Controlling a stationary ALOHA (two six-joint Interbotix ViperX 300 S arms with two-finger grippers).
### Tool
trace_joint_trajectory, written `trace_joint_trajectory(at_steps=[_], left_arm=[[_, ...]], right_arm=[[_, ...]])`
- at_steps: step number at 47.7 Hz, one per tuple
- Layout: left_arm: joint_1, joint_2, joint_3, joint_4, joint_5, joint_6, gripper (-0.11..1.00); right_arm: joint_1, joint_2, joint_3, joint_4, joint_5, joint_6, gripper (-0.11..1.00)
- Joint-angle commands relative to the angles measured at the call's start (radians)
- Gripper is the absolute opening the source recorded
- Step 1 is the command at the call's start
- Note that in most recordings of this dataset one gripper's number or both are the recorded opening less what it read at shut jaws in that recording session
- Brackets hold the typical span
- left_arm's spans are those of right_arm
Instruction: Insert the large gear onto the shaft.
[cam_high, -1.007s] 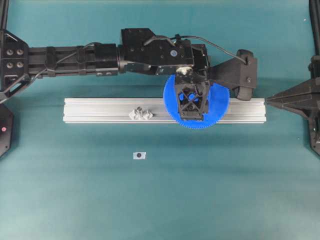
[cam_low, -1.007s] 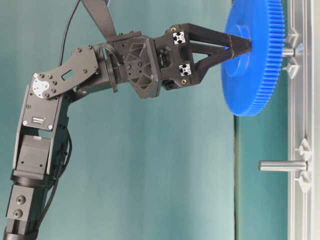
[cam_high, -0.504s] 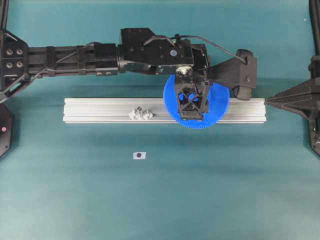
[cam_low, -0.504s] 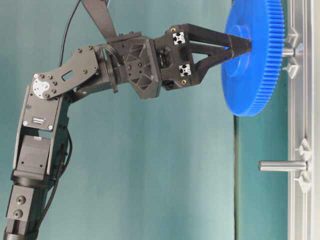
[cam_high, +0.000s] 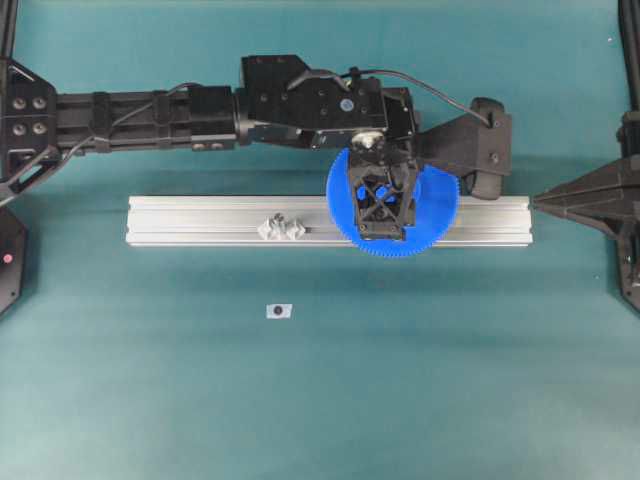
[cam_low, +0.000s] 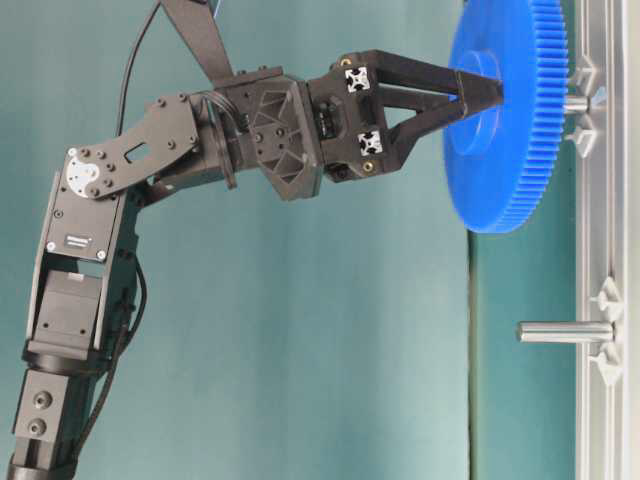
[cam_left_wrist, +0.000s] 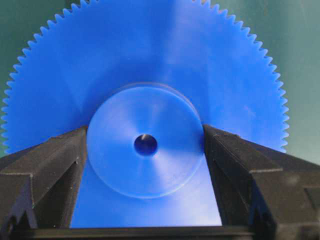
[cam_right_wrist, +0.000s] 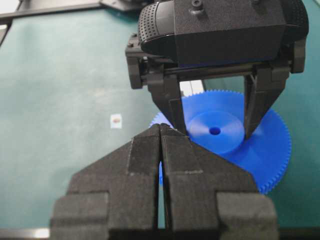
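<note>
Left gripper (cam_left_wrist: 145, 150) fingers pinch large gear (cam_left_wrist: 210, 75) hub; gear overhangs rail (cam_high: 200, 220) edges. Right gripper (cam_right_wrist: 161, 135) fingers pressed together.

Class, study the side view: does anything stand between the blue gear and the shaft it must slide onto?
Nothing visible does. The gear, held at its hub by the left pincer, sits directly over the shaft, with only bare shaft showing behind it.
</note>
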Motion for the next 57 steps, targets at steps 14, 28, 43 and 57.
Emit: trace_joint_trajectory(at_steps=[14,28,43,57], left_arm=[[0.002,-0.023,-0.005,0.000,0.003,0.003,0.76],[0.000,-0.026,-0.003,0.000,0.003,0.003,0.76],[0.000,-0.028,0.011,0.002,0.005,0.006,0.76],[0.000,-0.028,0.006,0.002,0.006,0.015,0.76]], right_arm=[[-0.002,0.005,-0.011,0.002,-0.003,0.009,0.00],[-0.002,0.005,-0.009,0.000,-0.003,0.009,0.00],[-0.002,0.005,-0.011,0.002,-0.003,0.009,0.00],[-0.002,0.005,-0.009,0.000,-0.005,0.009,0.00]])
